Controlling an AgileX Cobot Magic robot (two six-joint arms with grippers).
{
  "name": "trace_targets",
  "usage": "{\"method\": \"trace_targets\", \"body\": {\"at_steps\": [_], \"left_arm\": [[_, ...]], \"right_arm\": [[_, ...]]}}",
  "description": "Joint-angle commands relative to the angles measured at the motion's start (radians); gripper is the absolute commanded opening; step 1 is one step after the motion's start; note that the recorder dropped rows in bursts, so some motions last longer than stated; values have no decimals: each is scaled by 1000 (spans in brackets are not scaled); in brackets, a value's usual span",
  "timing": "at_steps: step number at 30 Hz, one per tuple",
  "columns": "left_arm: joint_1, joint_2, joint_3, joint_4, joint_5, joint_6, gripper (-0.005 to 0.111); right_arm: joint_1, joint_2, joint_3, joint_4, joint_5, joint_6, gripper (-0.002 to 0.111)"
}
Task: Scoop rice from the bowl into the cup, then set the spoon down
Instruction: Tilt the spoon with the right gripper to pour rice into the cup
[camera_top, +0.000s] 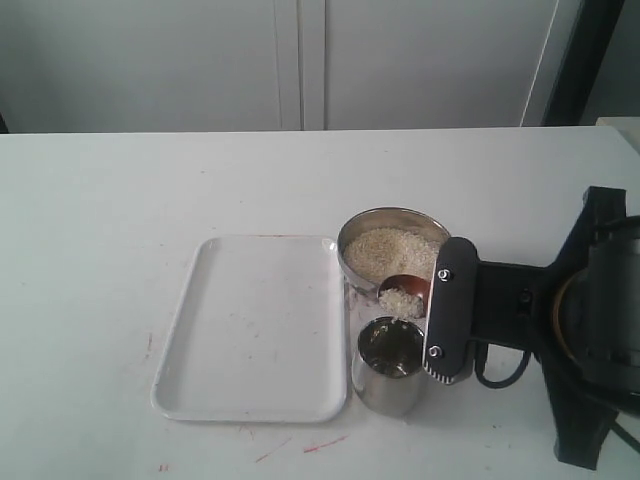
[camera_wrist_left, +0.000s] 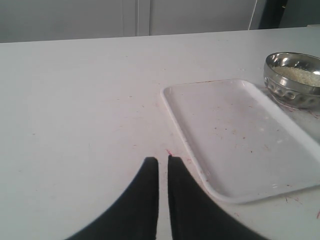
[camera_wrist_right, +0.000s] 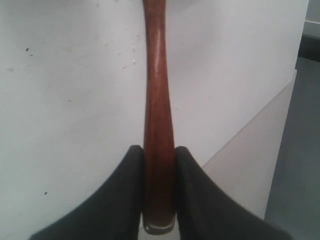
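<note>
Steel bowl (camera_top: 392, 211), cup (camera_top: 385, 396); spoon (camera_wrist_right: 159, 125): one each.

I take this for a lab or test room rather than a kitchen. I'm working over a bare white table (camera_top: 90, 230) flecked with red pen marks (camera_top: 325, 442). Plain white cabinet doors (camera_top: 400, 60) close it off behind, and a dark upright post (camera_top: 580, 55) stands at the far corner.
</note>
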Motion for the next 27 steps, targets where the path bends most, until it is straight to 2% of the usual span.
{"method": "trace_targets", "body": {"at_steps": [1,27], "left_arm": [[-1,1,-6,-10,-3,-2,14],[-1,1,-6,-10,-3,-2,14]], "right_arm": [[0,-1,2,-42,13,-29,0],[2,-1,2,-154,40,-188,0]]}}
